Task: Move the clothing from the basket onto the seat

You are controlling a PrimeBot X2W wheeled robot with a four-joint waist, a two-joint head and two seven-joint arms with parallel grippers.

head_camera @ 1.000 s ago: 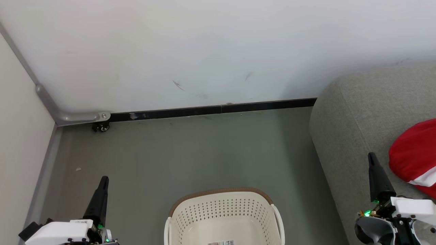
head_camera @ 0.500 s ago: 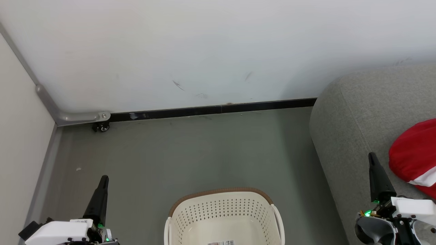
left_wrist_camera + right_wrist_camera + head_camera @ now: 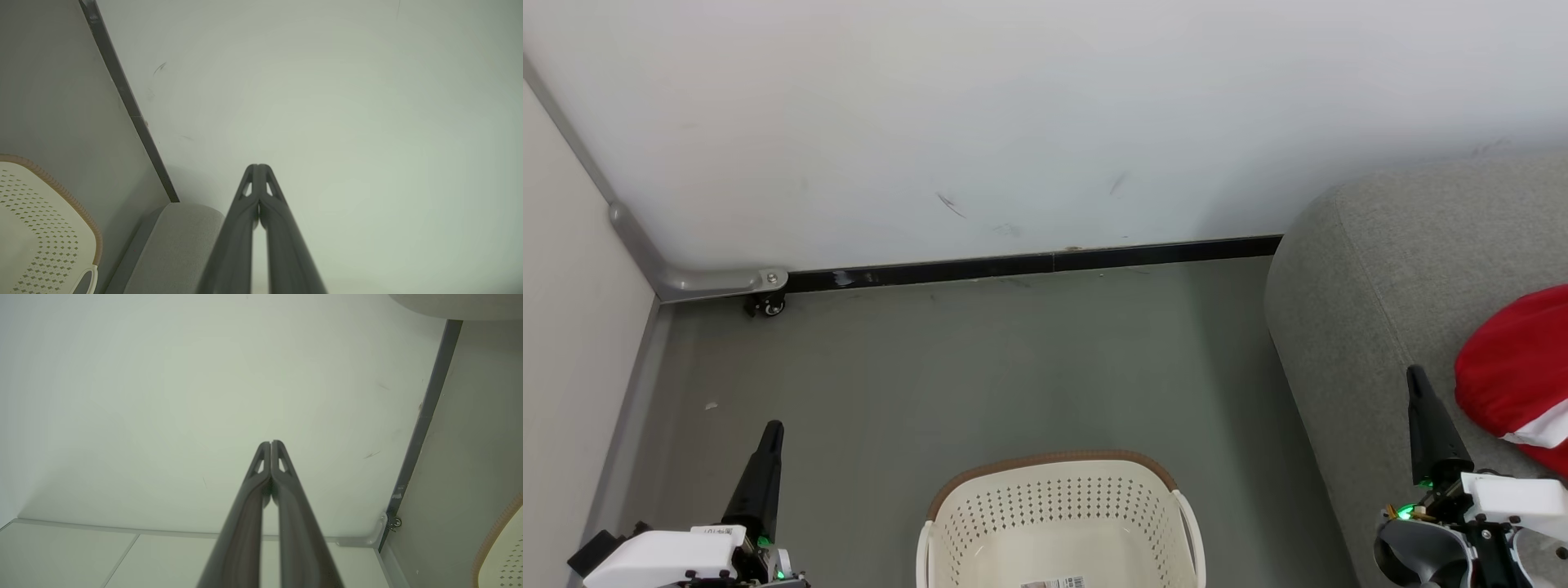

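Note:
The cream-white basket [image 3: 1058, 523] with a brown rim stands on the floor at the bottom centre of the head view, and no clothing shows in its visible part. Red clothing [image 3: 1515, 371] with white trim lies on the light-grey sofa seat [image 3: 1380, 278] at the right. My left gripper [image 3: 772, 429] is shut and holds nothing, left of the basket. My right gripper [image 3: 1414, 374] is shut and holds nothing, over the sofa just left of the red clothing. In the wrist views, the left gripper [image 3: 258, 166] and the right gripper [image 3: 270, 442] both point at the wall, tips together.
A white wall [image 3: 1045, 122] with a black skirting strip [image 3: 1029, 263] runs behind the grey floor [image 3: 980, 367]. A pale partition [image 3: 572, 343] with a metal foot and small caster [image 3: 768, 305] closes the left side. The basket rim [image 3: 61, 192] and sofa end [image 3: 179, 241] appear in the left wrist view.

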